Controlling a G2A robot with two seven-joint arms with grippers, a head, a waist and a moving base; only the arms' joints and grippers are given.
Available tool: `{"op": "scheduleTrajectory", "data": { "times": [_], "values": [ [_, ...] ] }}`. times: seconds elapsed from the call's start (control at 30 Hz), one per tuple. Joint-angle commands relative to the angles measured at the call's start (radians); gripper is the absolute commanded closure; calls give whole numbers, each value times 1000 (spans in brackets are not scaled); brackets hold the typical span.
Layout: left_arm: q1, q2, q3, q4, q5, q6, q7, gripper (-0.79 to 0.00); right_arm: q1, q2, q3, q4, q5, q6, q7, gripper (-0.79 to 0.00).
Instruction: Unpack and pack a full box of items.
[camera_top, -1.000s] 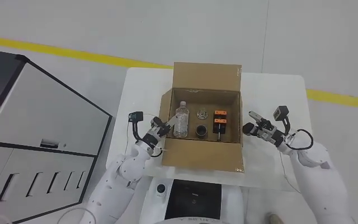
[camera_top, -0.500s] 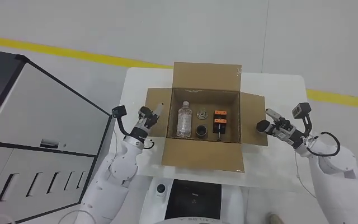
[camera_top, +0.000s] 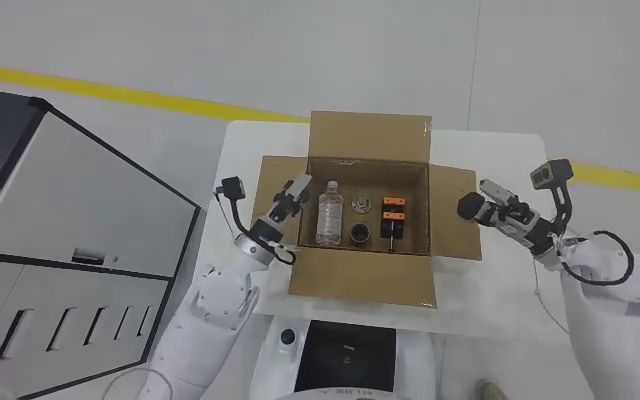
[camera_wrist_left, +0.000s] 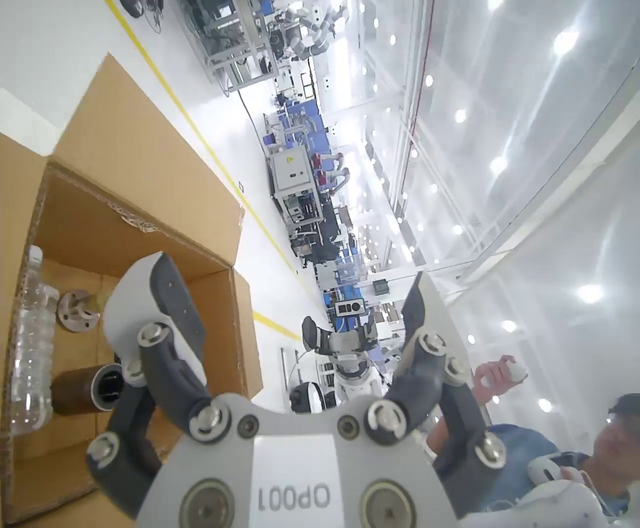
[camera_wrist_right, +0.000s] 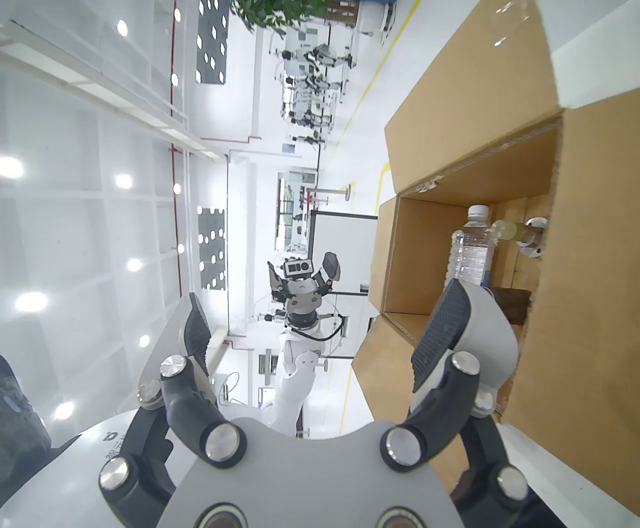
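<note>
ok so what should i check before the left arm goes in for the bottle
1. Box flaps folded out: ok.
2. Left claw open and empty: ok.
3. Right claw open, not over the box's inside: ok.
4. Bottle lying flat, nothing on top: ok.
5. Room for a finger between Bottle and dark cylinder: cannot tell.

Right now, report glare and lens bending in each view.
Top view: even light, mild shade inside the box. Left wrist view: ceiling lamps flare behind the left hand, straight lines bow. Right wrist view: same bowing, lamps bright beside the right hand.
</note>
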Motion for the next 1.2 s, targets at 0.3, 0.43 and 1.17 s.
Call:
{"op": "scheduleTrajectory", "data": {
  "times": [0.3, 0.43, 1.17],
  "values": [
    [75, 5, -147, -50, -50, -43, 135, -785, 481, -65, -500, 293, -158, 267, -49, -736],
    [127, 10, -224, -83, -223, -77, 76, -785, 609, -114, -680, 407, -156, 321, -47, -745],
    [139, 12, -243, -86, -243, -88, 56, -785, 830, -191, -950, 410, -330, 674, 35, -351]
  ]
}}
